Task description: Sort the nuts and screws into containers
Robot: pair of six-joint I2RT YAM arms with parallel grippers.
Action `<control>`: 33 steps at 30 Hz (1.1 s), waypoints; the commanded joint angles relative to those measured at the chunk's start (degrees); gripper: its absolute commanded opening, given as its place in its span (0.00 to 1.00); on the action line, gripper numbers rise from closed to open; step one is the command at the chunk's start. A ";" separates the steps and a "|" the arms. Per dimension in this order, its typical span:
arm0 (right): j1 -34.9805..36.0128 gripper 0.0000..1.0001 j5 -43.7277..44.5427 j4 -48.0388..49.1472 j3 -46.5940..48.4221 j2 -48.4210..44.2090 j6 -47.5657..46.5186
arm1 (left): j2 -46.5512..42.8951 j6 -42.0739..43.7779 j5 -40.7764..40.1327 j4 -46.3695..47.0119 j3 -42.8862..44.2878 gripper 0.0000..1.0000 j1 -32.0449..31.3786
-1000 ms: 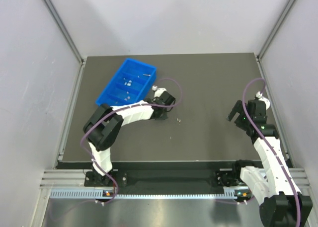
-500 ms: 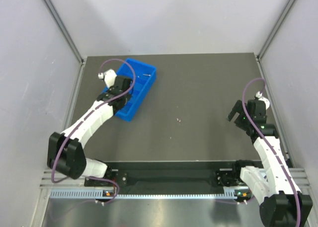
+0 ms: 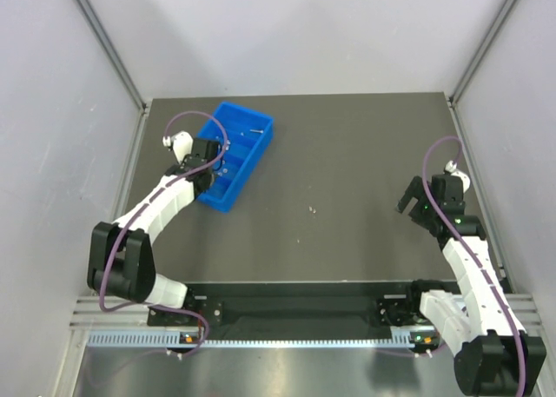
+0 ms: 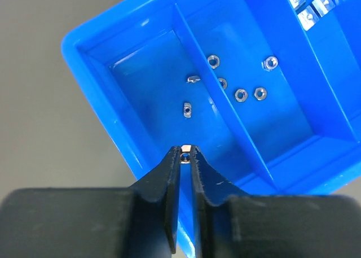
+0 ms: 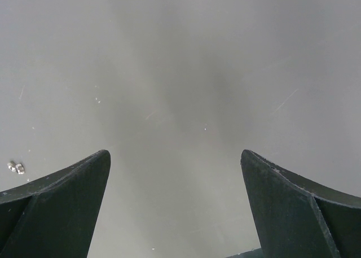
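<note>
From above, your left arm stretches to the blue tray [image 3: 246, 113] near the table's [image 3: 365, 154] far-left corner. Your right arm is folded by the right edge.

At the left wrist, the left gripper [image 4: 184, 152] pinches one silver nut [image 4: 185, 155] above the tray's end compartment. Loose hex nuts [image 4: 241, 94] lie in the next compartment.

At the right wrist, the right gripper [image 5: 175, 162] is spread wide above the table.

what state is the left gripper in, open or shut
Left gripper shut on a nut: fingers pinch it above the tray.
</note>
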 commanded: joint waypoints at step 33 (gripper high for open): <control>0.09 1.00 -1.29 1.73 0.67 -1.12 -0.83 | 30.89 -4.41 -0.70 -3.66 30.30 0.41 -40.21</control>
